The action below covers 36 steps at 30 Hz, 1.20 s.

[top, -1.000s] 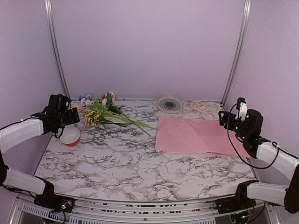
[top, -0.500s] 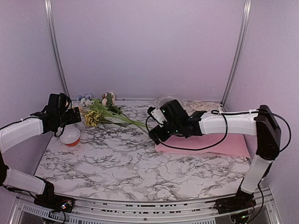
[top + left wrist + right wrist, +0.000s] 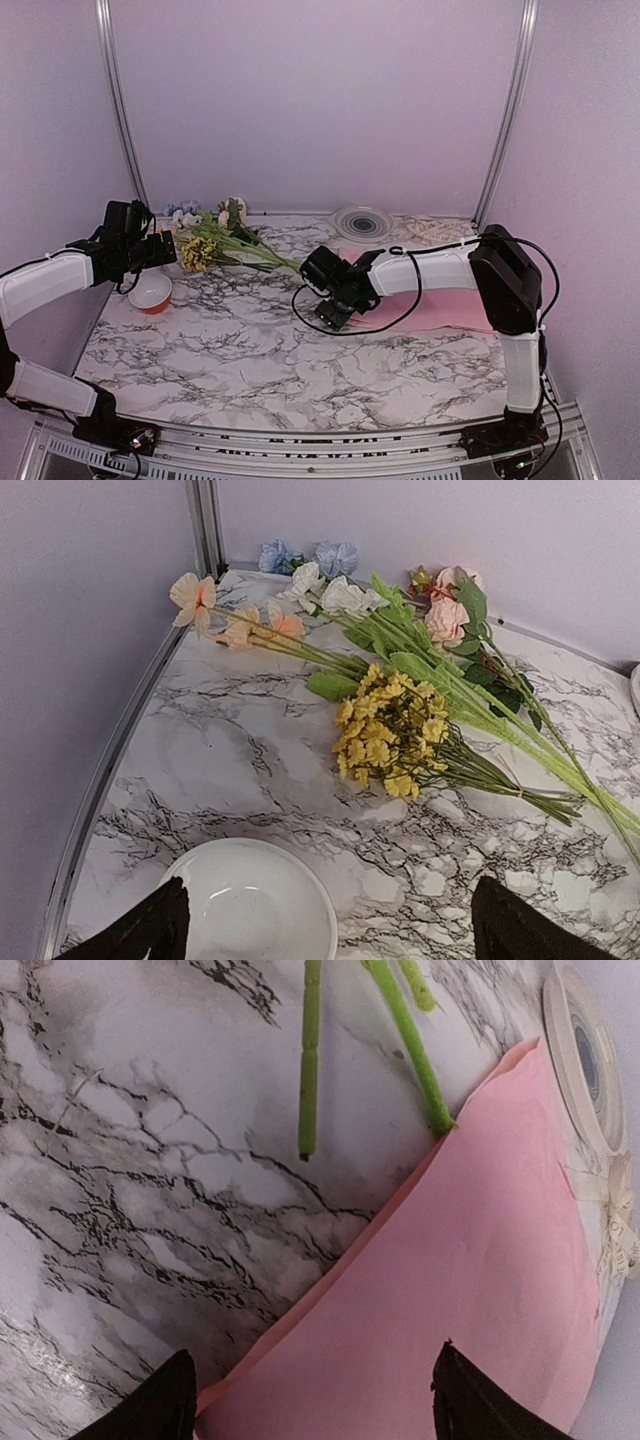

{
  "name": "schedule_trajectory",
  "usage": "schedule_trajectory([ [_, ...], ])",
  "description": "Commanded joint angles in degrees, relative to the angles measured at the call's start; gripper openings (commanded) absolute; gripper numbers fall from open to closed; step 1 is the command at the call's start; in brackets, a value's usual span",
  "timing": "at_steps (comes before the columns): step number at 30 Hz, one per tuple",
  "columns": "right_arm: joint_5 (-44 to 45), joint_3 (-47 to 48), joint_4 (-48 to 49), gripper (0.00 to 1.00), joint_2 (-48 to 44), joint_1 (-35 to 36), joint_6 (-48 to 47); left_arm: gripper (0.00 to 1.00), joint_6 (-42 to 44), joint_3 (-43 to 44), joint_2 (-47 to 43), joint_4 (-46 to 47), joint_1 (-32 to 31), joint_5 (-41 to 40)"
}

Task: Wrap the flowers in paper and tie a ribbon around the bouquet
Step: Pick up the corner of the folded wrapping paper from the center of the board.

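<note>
The flowers (image 3: 215, 245) lie at the back left, their blooms (image 3: 395, 725) toward the corner and their green stems (image 3: 415, 1045) reaching the pink paper (image 3: 445, 300). The paper (image 3: 440, 1290) lies flat on the right half of the table. My right gripper (image 3: 335, 310) hovers low over the paper's left edge, open, its two fingertips (image 3: 165, 1400) straddling the edge with nothing gripped. My left gripper (image 3: 158, 250) stays open above a bowl beside the flowers, holding nothing. The cream ribbon (image 3: 435, 228) lies bunched at the back right and also shows in the right wrist view (image 3: 620, 1230).
A white bowl (image 3: 150, 292) with an orange outside stands under my left gripper (image 3: 335, 930); its inside (image 3: 250, 900) holds nothing. A round ringed plate (image 3: 362, 222) sits at the back wall. The right arm stretches across the paper. Pale walls and metal posts close in the table.
The right arm has swung from the far right across the paper to its left edge and dropped low. The left arm has not moved.
</note>
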Motion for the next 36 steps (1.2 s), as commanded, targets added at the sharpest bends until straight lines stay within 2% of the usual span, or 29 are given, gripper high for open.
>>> schedule_trajectory([
  [1,3.84,-0.31,-2.51,0.74,0.73,-0.17,1.80,0.99,0.67,1.76,0.53,1.18,0.05,0.85],
  [3,4.25,-0.18,-2.76,0.69,0.84,-0.15,2.19,0.99,0.68,1.73,0.48,1.18,-0.01,0.97],
  [5,4.39,-0.12,-2.87,0.60,0.73,-0.15,2.31,0.99,0.68,1.78,0.48,1.18,0.03,1.14],
  [8,6.07,-0.07,-3.02,0.37,0.52,-0.15,2.44,0.99,0.68,1.87,0.48,1.14,0.01,1.47],
  [11,8.71,0.64,-3.86,0.05,0.17,-0.14,2.56,0.99,0.77,1.89,0.48,1.14,-0.01,1.48],
  [12,9.22,1.10,-4.47,0.00,0.01,-0.15,2.63,0.99,0.77,1.87,0.48,1.15,-0.02,1.52],
  [17,8.79,4.78,-7.61,0.00,-2.02,-0.15,2.06,0.99,0.79,1.87,0.42,1.13,0.00,1.74],
  [25,-10.08,7.40,-5.01,0.00,-16.46,0.07,-3.76,0.98,1.26,2.04,0.09,1.42,0.02,4.06],
  [28,-16.92,8.56,-3.85,0.00,-21.86,0.03,-4.63,0.97,1.64,1.75,-0.98,4.79,-0.17,14.64],
  [32,-20.79,13.03,-4.35,0.00,-25.47,0.03,-3.69,0.91,0.53,-1.44,-4.07,14.02,-3.75,28.83],
  [36,-22.49,20.52,-5.83,0.00,-25.12,0.03,-2.56,0.95,5.90,-0.85,-6.46,17.74,-13.61,32.35],
])
